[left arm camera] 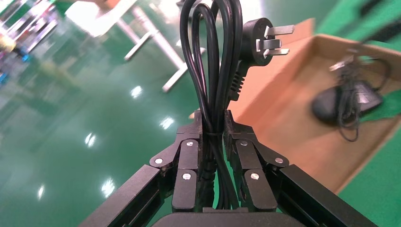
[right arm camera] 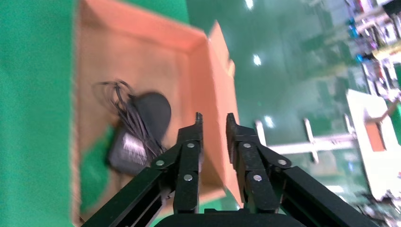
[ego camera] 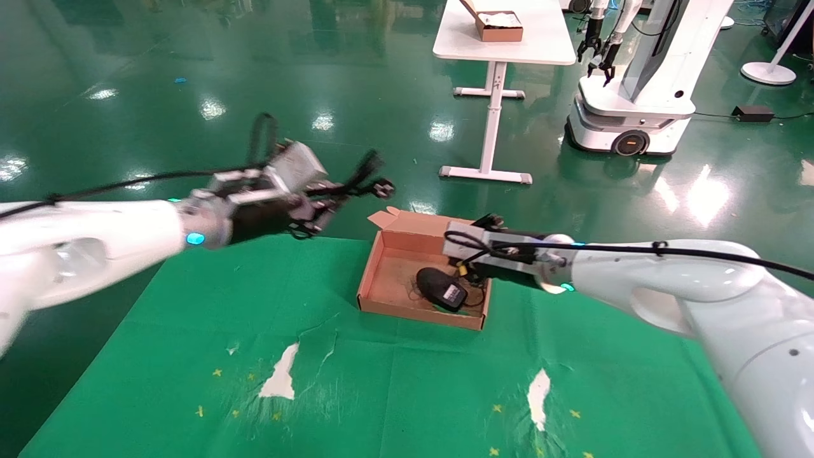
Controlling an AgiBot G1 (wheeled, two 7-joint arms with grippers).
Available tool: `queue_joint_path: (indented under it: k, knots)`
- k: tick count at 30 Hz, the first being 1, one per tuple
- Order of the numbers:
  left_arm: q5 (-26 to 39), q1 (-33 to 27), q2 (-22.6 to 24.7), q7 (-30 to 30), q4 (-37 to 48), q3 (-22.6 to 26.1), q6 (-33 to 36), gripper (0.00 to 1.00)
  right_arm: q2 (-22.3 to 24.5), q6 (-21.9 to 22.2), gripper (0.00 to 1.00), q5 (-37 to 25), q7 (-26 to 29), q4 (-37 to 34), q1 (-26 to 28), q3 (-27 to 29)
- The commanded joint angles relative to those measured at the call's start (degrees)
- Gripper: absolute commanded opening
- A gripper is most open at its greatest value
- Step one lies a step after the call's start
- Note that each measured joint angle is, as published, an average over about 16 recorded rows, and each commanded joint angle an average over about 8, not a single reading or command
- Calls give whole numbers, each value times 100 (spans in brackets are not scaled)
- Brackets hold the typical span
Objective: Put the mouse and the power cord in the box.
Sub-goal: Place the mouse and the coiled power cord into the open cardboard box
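Observation:
The power cord (ego camera: 372, 178) is a looped thick black cable with a pronged plug (left arm camera: 265, 40). My left gripper (ego camera: 337, 197) is shut on the cord (left arm camera: 210, 56) and holds it in the air, left of the box and beyond the table's far edge. The brown cardboard box (ego camera: 420, 316) lies open on the green cloth. The black mouse (ego camera: 441, 287), white label up, rests inside with its thin cable. My right gripper (ego camera: 488, 222) hovers over the box's far right corner, nearly closed, with nothing between its fingers (right arm camera: 191, 142). The right wrist view shows the mouse (right arm camera: 151, 113) on the box floor (right arm camera: 142, 52).
The green cloth has torn white patches (ego camera: 280, 375) near the front. Beyond the table on the green floor stand a white table (ego camera: 502, 48) carrying a small brown box (ego camera: 499, 25), and another white robot (ego camera: 636, 95).

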Motion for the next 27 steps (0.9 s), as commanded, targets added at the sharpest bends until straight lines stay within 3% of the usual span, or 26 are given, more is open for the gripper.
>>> queue_joint_path:
  k: [1, 4, 7, 12, 16, 17, 24, 27]
  knots:
    - [66, 47, 149, 56, -9, 41, -56, 0, 7, 162, 100, 62, -30, -63, 10, 0]
    - [147, 206, 257, 146, -217, 129, 260, 0, 197, 290, 100, 112, -188, -183, 319, 48]
    - [172, 339, 291, 195, -488, 210, 523, 0, 530, 104, 100, 168, -365, -211, 704, 103]
    - [80, 484, 326, 198, -941, 350, 331, 0, 1046, -786, 100, 290, -622, -166, 1111, 176]
    - [-122, 600, 351, 28, -1240, 500, -128, 2, 1183, -1418, 100, 391, -798, -217, 1193, 220]
    - [-182, 624, 355, -38, -1299, 540, -236, 10, 1197, -1523, 100, 412, -837, -240, 1204, 230]
    - [-448, 723, 379, -379, -1574, 780, -691, 96, 1299, -1874, 100, 496, -1000, -371, 1314, 270]
    - [-491, 737, 383, -406, -1611, 813, -749, 100, 1310, -1905, 100, 510, -1011, -393, 1334, 276]
